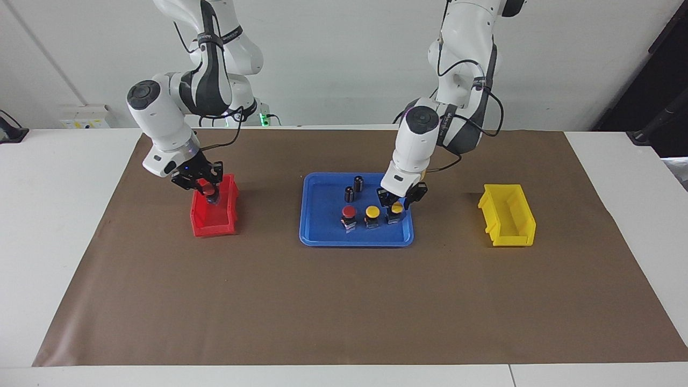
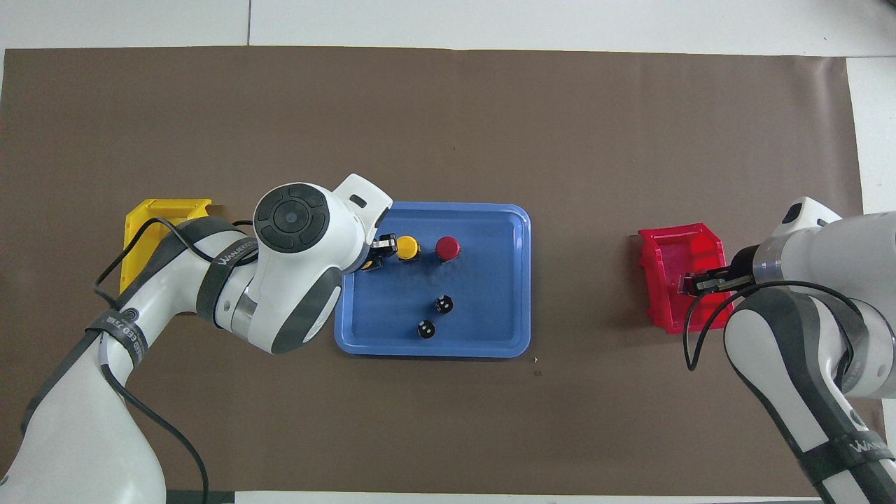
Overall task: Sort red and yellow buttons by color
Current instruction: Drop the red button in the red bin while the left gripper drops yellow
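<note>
A blue tray (image 1: 317, 236) holds one red button (image 1: 349, 212) and two yellow buttons. One yellow button (image 1: 372, 213) stands beside the red one. My left gripper (image 1: 396, 204) is low over the other yellow button (image 1: 397, 208) at the tray's end toward the left arm, with an open finger on each side of its cap. That button is mostly hidden under the arm in the overhead view (image 2: 367, 265). My right gripper (image 1: 207, 189) is shut on a second red button (image 1: 205, 187) and holds it over the red bin (image 1: 214, 224).
Two dark cylinders (image 1: 358, 183) (image 1: 349, 194) stand in the tray nearer the robots. A yellow bin (image 1: 508, 217) sits toward the left arm's end of the brown mat (image 1: 344, 301), and the red bin sits toward the right arm's end.
</note>
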`<state>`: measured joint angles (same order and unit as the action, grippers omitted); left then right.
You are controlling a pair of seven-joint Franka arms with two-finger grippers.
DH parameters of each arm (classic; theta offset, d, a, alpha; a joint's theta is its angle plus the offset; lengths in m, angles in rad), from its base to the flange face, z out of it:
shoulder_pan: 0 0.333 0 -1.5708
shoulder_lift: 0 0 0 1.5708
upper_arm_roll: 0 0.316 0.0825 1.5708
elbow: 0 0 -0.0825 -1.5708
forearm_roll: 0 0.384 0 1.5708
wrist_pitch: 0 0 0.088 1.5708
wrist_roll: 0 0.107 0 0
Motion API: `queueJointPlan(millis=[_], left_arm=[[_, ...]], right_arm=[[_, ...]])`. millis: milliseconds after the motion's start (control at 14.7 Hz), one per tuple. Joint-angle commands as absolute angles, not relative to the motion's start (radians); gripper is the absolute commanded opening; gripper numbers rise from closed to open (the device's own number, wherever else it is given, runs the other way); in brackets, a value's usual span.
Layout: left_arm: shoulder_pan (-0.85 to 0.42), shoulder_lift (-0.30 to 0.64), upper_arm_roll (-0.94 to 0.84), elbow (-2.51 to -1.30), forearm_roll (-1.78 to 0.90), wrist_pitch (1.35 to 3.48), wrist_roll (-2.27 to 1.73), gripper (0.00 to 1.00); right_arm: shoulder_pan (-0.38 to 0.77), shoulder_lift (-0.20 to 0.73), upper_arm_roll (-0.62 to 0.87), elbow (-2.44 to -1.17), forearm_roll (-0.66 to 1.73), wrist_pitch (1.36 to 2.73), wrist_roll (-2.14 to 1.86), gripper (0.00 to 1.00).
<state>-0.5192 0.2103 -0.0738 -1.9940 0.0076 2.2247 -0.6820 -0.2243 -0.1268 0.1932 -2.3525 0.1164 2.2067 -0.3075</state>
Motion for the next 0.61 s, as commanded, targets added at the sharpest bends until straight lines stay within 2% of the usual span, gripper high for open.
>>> queueJointPlan(millis=[0,341,545], left_arm=[[-0.535,0.206,-0.063,-1.959,0.026,2.166,-0.719,0.02],[-0.497,0.134,-0.052,-1.752,0.026,1.777,-0.654,0.01],[-0.344,0.065,-0.051,-1.716,0.028,1.680,-0.544,0.01]], right_arm=[[-0.236,-0.156,0.196,-2.404,0.147,2.237,-0.353,0.14],[-0.236,-0.166,0.196,-2.431,0.147,2.237,-0.354,0.15],[-0.239,-0.173,0.196,-2.448,0.147,2.247,-0.367,0.15]])
